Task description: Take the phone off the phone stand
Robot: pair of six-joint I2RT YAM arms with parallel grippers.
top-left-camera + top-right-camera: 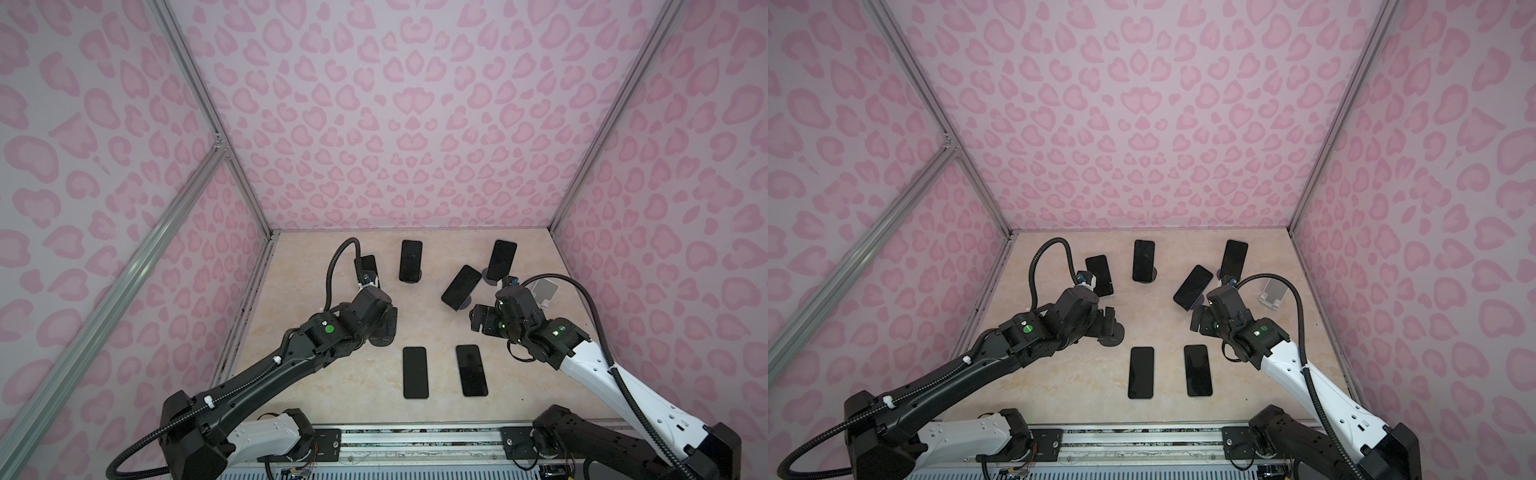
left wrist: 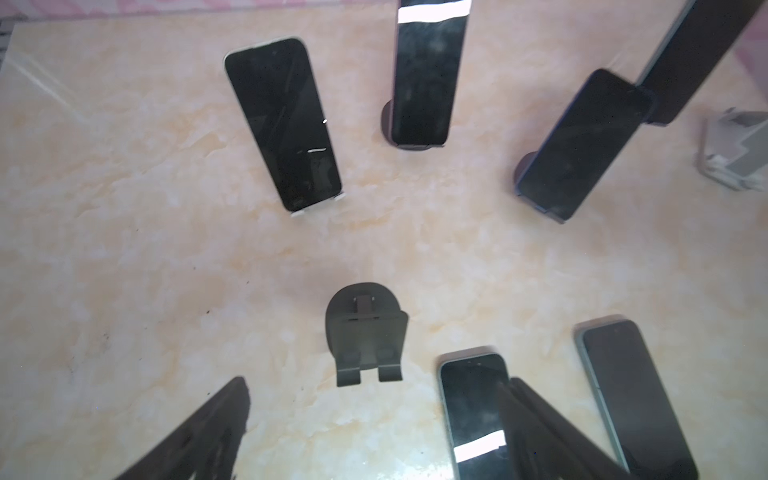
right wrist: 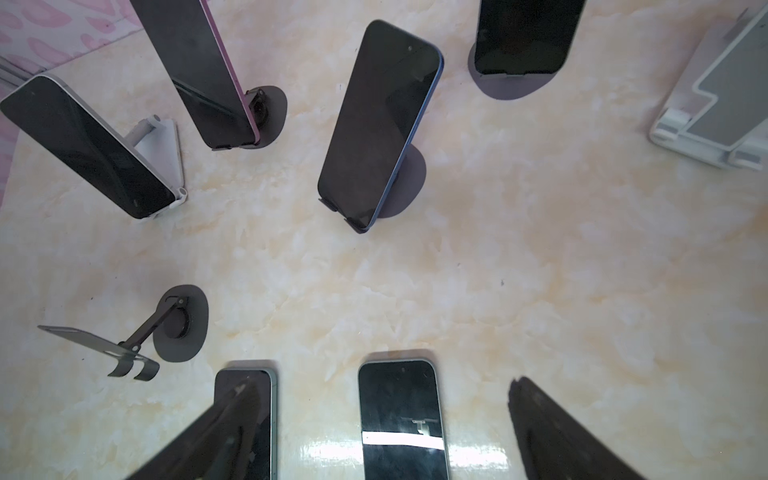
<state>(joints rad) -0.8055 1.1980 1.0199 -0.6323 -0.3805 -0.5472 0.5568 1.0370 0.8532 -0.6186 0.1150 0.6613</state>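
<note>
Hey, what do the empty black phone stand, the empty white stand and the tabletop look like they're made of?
Empty black phone stand: thin matte sheet bent into hooks, probably painted metal. Empty white stand: thicker, pale satin body, plastic or coated aluminium, unclear which. Tabletop: glossy beige marble pattern mirroring a light strip, likely laminate.

An empty stand [image 2: 365, 332] stood on the table [image 1: 353, 399] under the left pincer [image 2: 376, 380]. Beyond that pincer a left phone [image 1: 1100, 272] leaned on the left stand [image 3: 160, 137]. To its right a middle phone [image 1: 411, 260] stood on the middle stand [image 3: 270, 110].

Just beyond the right pincer [image 3: 382, 380] a tilted phone [image 1: 461, 286] sat on the near stand [image 3: 409, 178]. A far phone [image 1: 501, 259] stood on the far stand [image 3: 509, 87] behind it. A bare stand [image 1: 1273, 293] stood to that pincer's right and beyond.

Between the pincers, nearer the base, a flat phone [image 1: 415, 372] and a second flat phone [image 1: 471, 370] lay side by side on the table.
</note>
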